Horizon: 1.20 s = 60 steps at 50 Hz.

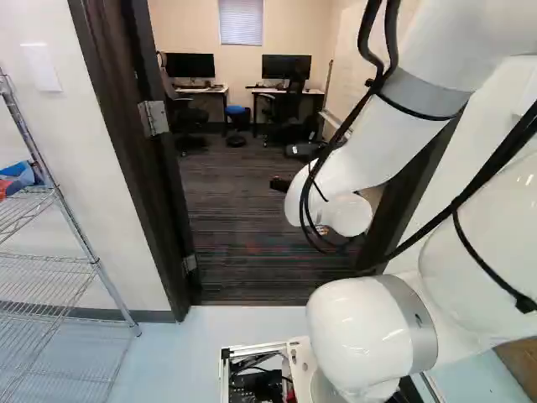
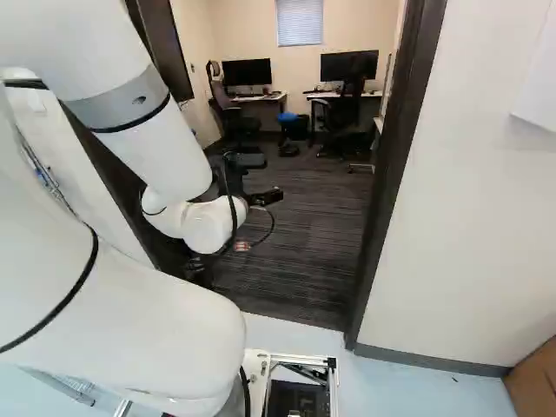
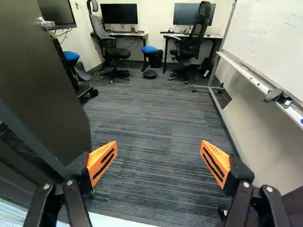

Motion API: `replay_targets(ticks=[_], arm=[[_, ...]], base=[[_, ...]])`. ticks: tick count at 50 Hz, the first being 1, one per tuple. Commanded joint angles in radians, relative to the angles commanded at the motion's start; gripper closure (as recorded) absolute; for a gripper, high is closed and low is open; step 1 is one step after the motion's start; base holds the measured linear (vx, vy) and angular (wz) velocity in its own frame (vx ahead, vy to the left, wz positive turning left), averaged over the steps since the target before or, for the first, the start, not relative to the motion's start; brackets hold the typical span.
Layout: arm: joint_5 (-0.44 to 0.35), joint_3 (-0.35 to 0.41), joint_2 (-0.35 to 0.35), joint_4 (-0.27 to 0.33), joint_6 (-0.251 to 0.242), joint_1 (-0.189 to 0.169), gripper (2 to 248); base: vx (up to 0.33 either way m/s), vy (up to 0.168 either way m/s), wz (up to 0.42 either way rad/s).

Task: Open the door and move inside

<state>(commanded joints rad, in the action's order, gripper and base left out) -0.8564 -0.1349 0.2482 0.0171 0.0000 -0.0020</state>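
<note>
The gripper [image 3: 158, 145] has its fingers spread wide, holding nothing; if the base [image 2: 334, 389] enters crookedly, one could snag the open door [image 3: 42, 90], or the arm [image 1: 369, 143] scrape the door frame [image 2: 395, 156].

Bright indoors, soft shadows — small glossy highlights

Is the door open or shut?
Open. The dark door stands swung to one side, and you can see through the doorway to the striped carpet inside.
</note>
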Motion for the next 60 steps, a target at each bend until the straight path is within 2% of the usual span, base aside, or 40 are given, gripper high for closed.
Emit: replay_targets(ticks=[22, 60], arm=[[-0.015, 0.045, 0.029, -0.016, 0.0, 0.002, 3], [-0.016, 0.048, 0.031, -0.017, 0.0, 0.002, 3]], base=[[0.0, 0.0, 0.0], [0.006, 0.001, 0.005]])
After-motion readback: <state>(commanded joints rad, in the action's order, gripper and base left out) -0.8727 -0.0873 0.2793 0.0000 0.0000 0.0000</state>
